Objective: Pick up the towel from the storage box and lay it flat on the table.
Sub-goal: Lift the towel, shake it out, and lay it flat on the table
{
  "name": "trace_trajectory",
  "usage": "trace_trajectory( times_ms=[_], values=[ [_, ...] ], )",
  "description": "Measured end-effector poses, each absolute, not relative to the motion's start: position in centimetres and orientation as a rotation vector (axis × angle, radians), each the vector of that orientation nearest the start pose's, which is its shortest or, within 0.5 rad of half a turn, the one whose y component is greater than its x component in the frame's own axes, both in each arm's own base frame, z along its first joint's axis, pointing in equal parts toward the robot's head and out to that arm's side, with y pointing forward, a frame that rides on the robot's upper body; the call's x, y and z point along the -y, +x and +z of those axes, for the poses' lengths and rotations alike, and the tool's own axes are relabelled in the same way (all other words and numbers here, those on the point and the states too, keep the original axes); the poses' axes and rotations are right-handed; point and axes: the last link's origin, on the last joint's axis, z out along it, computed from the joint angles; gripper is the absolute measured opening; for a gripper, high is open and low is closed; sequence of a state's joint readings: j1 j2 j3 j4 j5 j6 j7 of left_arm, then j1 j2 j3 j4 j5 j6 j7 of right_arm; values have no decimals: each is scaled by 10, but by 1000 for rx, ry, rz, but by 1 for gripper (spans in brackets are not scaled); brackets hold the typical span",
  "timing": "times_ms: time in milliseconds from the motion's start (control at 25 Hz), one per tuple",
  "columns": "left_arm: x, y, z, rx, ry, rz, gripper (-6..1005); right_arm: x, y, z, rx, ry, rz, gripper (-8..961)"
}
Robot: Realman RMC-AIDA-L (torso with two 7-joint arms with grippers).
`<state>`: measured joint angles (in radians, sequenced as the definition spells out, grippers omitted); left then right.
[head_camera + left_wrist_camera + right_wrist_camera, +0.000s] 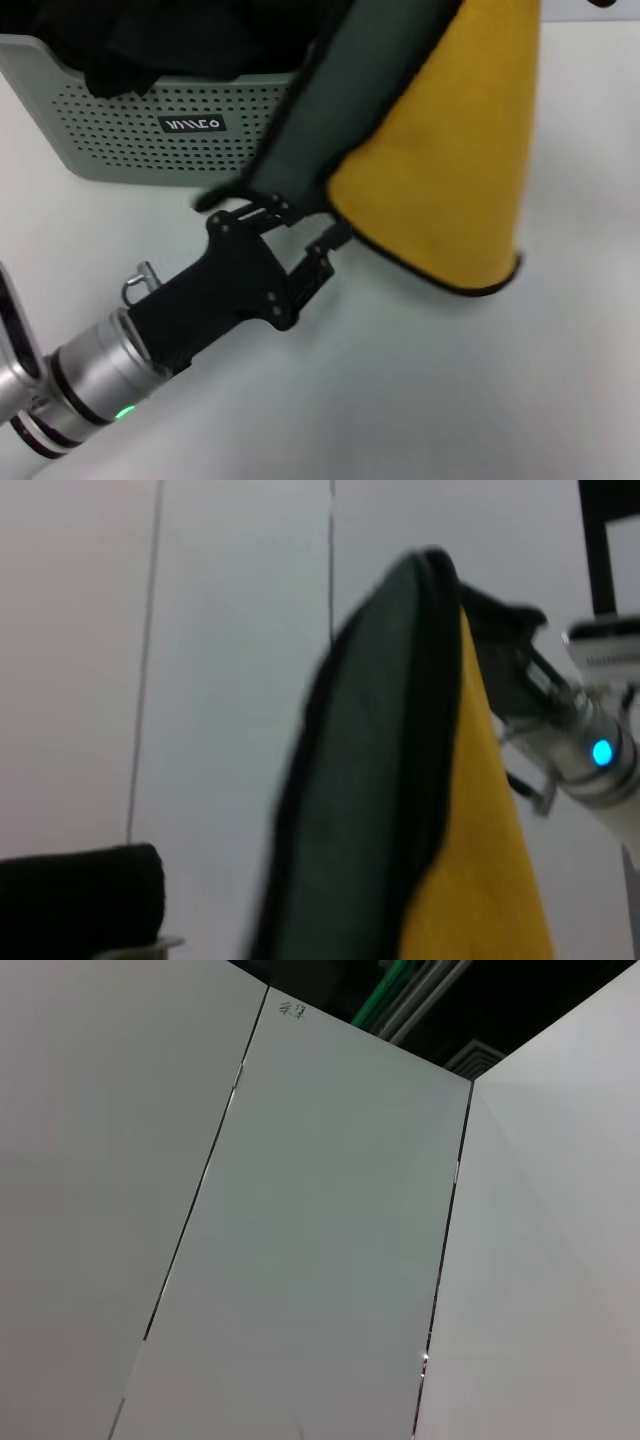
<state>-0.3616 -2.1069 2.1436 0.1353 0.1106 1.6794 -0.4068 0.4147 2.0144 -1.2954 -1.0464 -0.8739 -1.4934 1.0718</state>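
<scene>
The towel (440, 150) hangs in the air to the right of the storage box (120, 130), yellow face toward me and dark grey-green face folded on the left. In the left wrist view it (400, 810) hangs from my right gripper (470, 605), which is shut on its top corner; that gripper is out of the head view. My left gripper (305, 228) reaches in from the lower left, open, its fingers at the towel's lower grey-green edge. Below lies the white table (450, 390).
Black cloths (150, 40) fill the storage box at the back left. A dark cloth (80, 900) also shows in the left wrist view. The right wrist view shows mostly white wall panels (320, 1240).
</scene>
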Motion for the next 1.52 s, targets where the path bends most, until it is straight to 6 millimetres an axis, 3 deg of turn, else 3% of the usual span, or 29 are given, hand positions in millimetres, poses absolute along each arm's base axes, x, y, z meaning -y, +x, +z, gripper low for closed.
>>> trace_trajectory(
  times_ms=[760, 1520],
  values=[
    [-240, -252, -72, 194, -2249, -1219, 337, -333, 110, 83, 381, -2344, 1425, 17],
    [-218, -241, -44, 36, -2071, -1423, 335, -331, 116, 69, 386, -2467, 1314, 25]
  ],
)
